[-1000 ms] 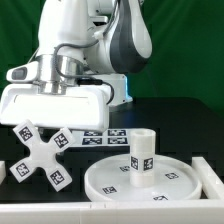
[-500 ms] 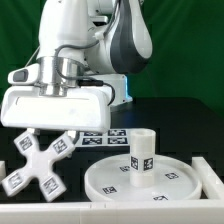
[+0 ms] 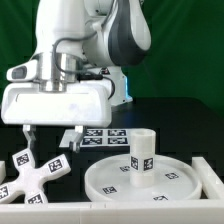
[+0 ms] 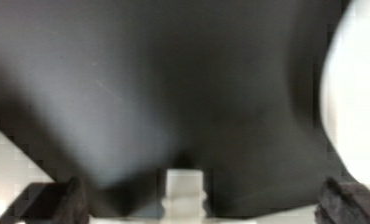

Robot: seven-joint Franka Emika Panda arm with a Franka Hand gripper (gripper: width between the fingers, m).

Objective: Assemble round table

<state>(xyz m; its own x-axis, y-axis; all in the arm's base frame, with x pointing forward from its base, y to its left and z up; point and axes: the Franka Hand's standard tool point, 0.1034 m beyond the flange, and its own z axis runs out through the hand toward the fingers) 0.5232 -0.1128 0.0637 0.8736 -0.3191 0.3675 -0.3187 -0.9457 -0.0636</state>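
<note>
Exterior view: end effector (image 3: 49, 137) opened; cross-shaped piece (image 3: 33, 172) lower.

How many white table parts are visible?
3: cross-shaped piece at the exterior view's left, round disc at its right, cylinder upright on it. The arm may hide more.

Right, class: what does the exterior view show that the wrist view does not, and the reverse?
Only the exterior view: the cross-shaped piece lying free, the round disc with the short cylinder upright on it, the marker board. Only the wrist view: a white patch between the fingers, too blurred to name. Both: the open fingers, holding nothing, and dark table.
</note>
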